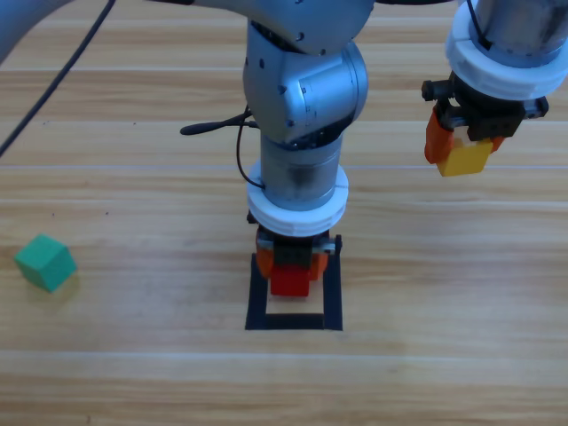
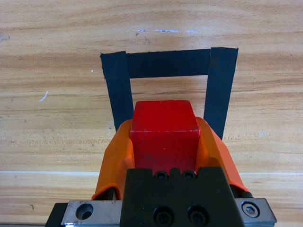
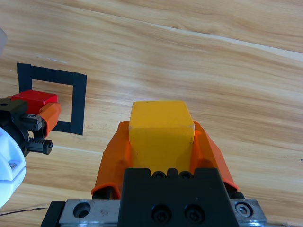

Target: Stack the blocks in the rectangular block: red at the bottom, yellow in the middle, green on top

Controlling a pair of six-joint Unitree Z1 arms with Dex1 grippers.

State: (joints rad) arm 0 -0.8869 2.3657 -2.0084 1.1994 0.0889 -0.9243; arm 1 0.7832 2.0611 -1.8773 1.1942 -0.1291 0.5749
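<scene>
My left gripper (image 1: pixel 290 271) is shut on the red cube (image 1: pixel 289 280) and holds it over the black tape square (image 1: pixel 294 321) at the table's middle. In the left wrist view the red cube (image 2: pixel 164 132) sits between the orange jaws, with the tape square (image 2: pixel 168 63) just beyond it. Up at the right, my right gripper (image 1: pixel 461 146) is shut on the yellow cube (image 1: pixel 463 159) and hangs above the table. The right wrist view shows the yellow cube (image 3: pixel 161 131) in the jaws and the tape square (image 3: pixel 75 101) off to the left. The green cube (image 1: pixel 44 262) lies on the table at the far left.
The left arm's grey body (image 1: pixel 302 98) stands over the back of the tape square. A black cable (image 1: pixel 217 127) hangs from it above the table. Bare wooden table (image 1: pixel 444 284) lies between the square and the right gripper.
</scene>
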